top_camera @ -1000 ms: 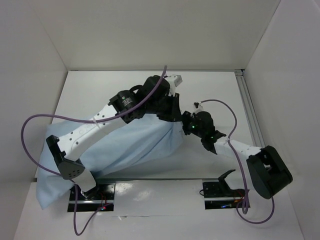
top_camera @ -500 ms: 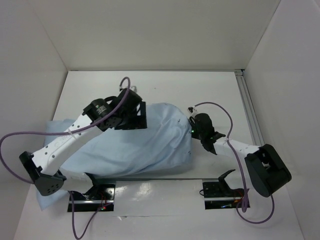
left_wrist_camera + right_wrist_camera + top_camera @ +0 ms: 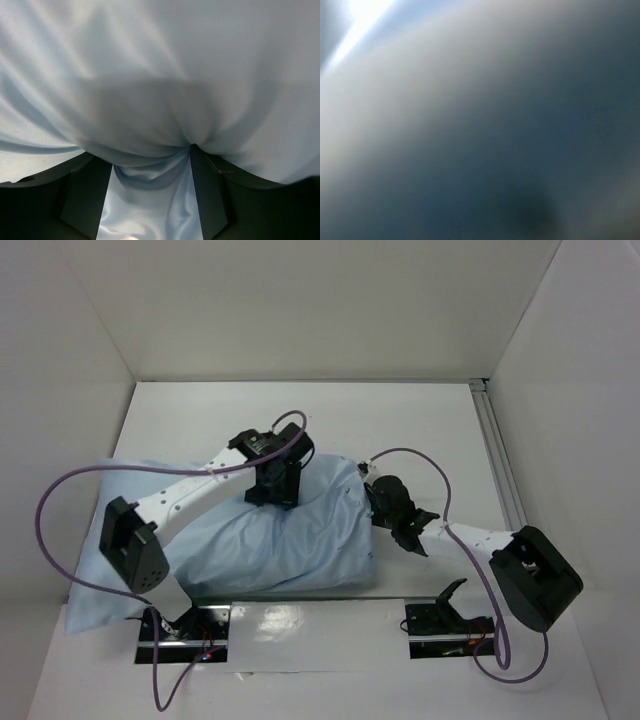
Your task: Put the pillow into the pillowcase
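The light blue pillowcase (image 3: 310, 540) lies plump and wrinkled across the table, from the near left corner to the middle right. The pillow is hidden; no white cushion shows. My left gripper (image 3: 275, 490) presses down onto the pillowcase's top. In the left wrist view its dark fingers (image 3: 82, 195) stand apart, and a gathered fold of the blue cloth (image 3: 160, 75) bulges between them around the left gripper (image 3: 150, 155). My right gripper (image 3: 381, 502) is pushed against the pillowcase's right end, its fingertips hidden. The right wrist view is only a grey-blue blur.
A metal rail (image 3: 497, 460) runs along the table's right side, and white walls close in the back and both sides. Purple cables (image 3: 52, 502) loop off both arms. The pillowcase's left corner (image 3: 85, 615) reaches the near edge beside the left base plate (image 3: 185, 632).
My left gripper let go at the pillowcase's raised right end, swung left and came down on its top. The right end dropped and the sack spread out. The right gripper shifted slightly left.
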Action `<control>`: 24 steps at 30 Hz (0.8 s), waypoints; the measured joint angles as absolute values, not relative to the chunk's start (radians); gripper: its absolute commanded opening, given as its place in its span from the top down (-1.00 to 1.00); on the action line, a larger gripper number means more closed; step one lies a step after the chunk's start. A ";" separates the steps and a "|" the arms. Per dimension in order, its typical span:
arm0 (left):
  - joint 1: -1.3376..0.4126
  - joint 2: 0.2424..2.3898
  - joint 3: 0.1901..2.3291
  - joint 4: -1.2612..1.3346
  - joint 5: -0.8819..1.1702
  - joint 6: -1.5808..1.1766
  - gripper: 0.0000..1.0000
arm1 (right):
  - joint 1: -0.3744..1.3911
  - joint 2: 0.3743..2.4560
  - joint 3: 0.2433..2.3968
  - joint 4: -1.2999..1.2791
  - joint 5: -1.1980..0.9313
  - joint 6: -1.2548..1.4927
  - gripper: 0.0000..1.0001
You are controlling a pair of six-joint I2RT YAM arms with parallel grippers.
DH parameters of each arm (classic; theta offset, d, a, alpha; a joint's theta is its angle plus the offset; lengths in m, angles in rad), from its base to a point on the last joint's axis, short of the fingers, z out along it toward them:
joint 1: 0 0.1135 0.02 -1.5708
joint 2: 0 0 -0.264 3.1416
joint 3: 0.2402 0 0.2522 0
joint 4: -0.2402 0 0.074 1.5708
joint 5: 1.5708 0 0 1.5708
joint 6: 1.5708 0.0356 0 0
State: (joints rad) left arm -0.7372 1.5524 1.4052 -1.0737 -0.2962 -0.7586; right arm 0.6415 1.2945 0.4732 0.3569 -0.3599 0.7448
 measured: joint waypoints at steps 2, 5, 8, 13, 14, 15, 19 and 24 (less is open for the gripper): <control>-0.744 1.653 1.525 -1.117 -0.282 -0.710 -0.45 | 0.673 1.293 0.473 0.354 -0.319 0.743 -0.02; -0.757 1.788 1.695 -1.153 -0.281 -0.649 -0.45 | 0.703 1.283 0.473 0.332 -0.260 0.741 0.01; -0.764 1.909 1.894 -1.193 -0.281 -0.598 -0.45 | 0.735 1.246 0.473 0.279 -0.205 0.741 -0.04; -0.773 1.953 2.050 -1.063 -0.255 -0.592 -0.52 | 0.772 1.192 0.500 0.189 -0.164 0.726 -0.07; -0.781 1.945 2.045 -1.030 -0.241 -0.606 -0.55 | 0.771 1.193 0.523 0.172 -0.164 0.719 -0.07; -0.791 1.930 2.024 -0.998 -0.229 -0.612 -0.55 | 0.765 1.195 0.548 0.159 -0.162 0.712 -0.07; -0.833 1.844 1.898 -0.935 -0.212 -0.661 -0.62 | 0.726 1.190 0.615 0.110 -0.143 0.693 -0.14; -0.854 1.766 1.817 -0.928 -0.223 -0.690 -0.62 | 0.697 1.081 0.563 0.007 -0.111 0.715 -0.19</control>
State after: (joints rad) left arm -0.8543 1.7657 1.8168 -0.9276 -0.2230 -0.6903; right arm 0.6971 1.0813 0.5632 0.0074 -0.1112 0.7147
